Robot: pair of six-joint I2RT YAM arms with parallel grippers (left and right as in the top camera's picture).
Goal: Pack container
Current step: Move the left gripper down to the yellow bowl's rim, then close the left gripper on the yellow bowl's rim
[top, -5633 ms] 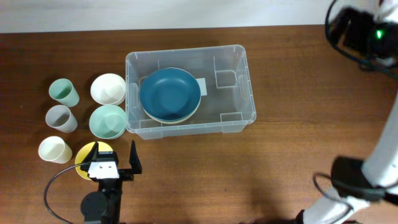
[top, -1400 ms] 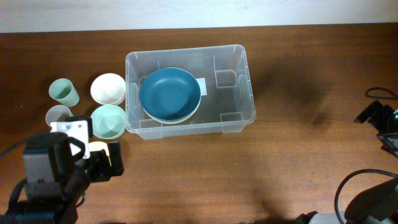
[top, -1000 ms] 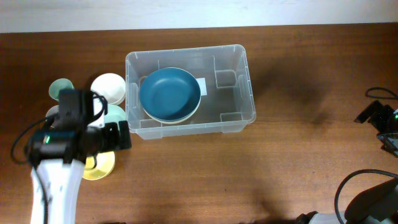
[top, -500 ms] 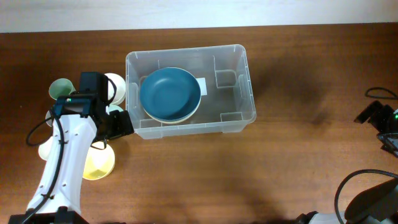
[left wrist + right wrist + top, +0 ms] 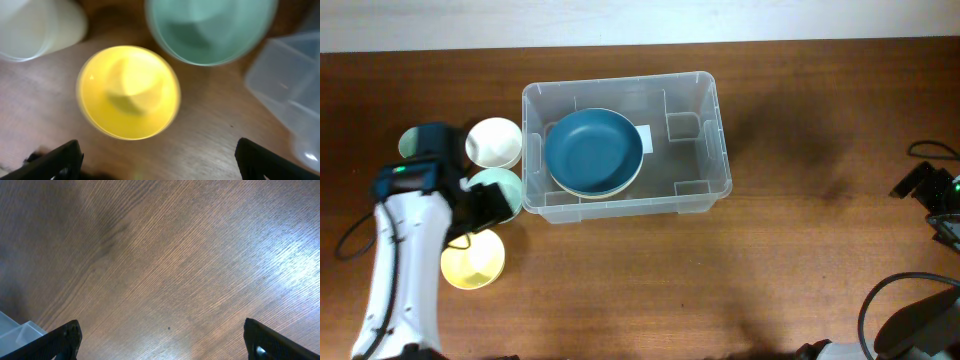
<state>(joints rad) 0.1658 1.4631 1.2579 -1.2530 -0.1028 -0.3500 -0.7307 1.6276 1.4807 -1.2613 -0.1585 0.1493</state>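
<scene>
The packing looks barely begun. At the left of the overhead view a green cup [image 5: 418,141], a white bowl [image 5: 493,142], a mint bowl [image 5: 505,183] and a yellow bowl [image 5: 472,262] stand outside on the table [image 5: 800,260], waiting to go in. The left wrist view adds a cream cup [image 5: 35,22] at its upper left. The left gripper [image 5: 157,162] hangs over the yellow bowl, fingers spread wide, holding nothing.

At upper centre sits the container [image 5: 690,160]: clear plastic, rounded corners, rolled rim, moulded ribs, a white label [image 5: 644,139] peeking out on its base. In its left half a blue bowl [image 5: 593,150] nests on a pale bowl [image 5: 595,194]; its right half is bare.

At far right, the right gripper [image 5: 170,340] is spread open over bare wood, empty.
</scene>
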